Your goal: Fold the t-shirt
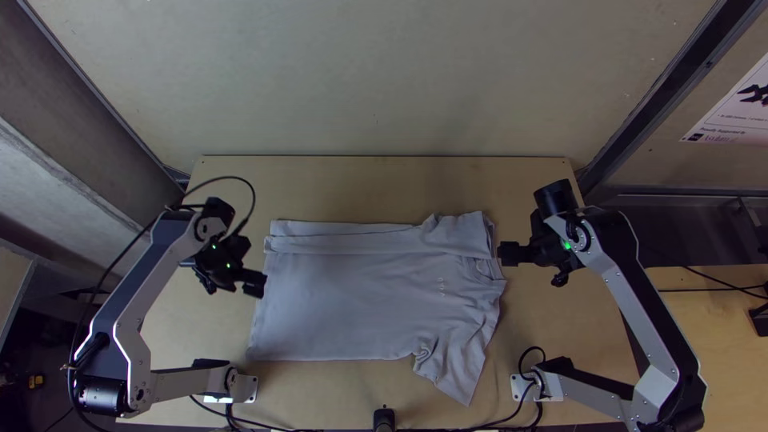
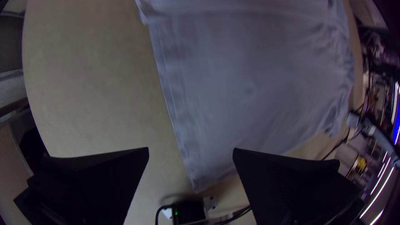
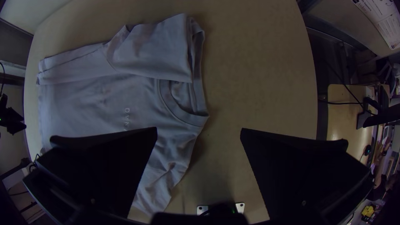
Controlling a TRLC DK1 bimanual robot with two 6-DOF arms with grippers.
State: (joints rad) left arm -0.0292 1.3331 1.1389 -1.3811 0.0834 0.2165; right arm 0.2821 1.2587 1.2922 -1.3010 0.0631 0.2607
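The light grey t-shirt [image 1: 352, 296] lies flat on the table, its far long edge folded over in a strip with one sleeve. The collar end points right, and the near sleeve spreads toward the table's near edge. At the hem end is my left gripper [image 1: 254, 283], above the shirt's left edge. My right gripper [image 1: 507, 254] is just beside the collar end. In the left wrist view my left gripper [image 2: 191, 152] stands open over the hem edge of the shirt [image 2: 250, 83]. The right wrist view has my right gripper [image 3: 199, 131] open, with the collar [image 3: 179, 112] between and beyond its fingers.
Bare wood of the table [image 1: 376, 188] runs behind the shirt. The arms' bases stand at the near edge, left and right, with black cables [image 1: 288, 430] between them. A small black post [image 1: 384, 418] rises at the near middle.
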